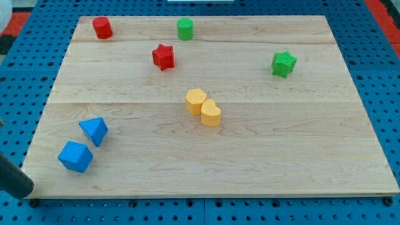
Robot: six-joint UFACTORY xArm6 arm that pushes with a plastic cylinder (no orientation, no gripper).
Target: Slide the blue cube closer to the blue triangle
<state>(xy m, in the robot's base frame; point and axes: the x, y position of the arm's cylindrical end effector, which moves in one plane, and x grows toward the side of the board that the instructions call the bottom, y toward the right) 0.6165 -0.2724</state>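
Blue cube (pixel 75 156) just beside blue triangle (pixel 94 130); no writing.

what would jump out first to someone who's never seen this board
Probably the two blue blocks at the view's lower left: the blue cube sits just below the blue triangle, close beside it, perhaps touching. Next, two yellow blocks pressed together near the board's middle. My tip shows as a dark rod at the view's bottom-left corner, left of the blue cube and apart from it.
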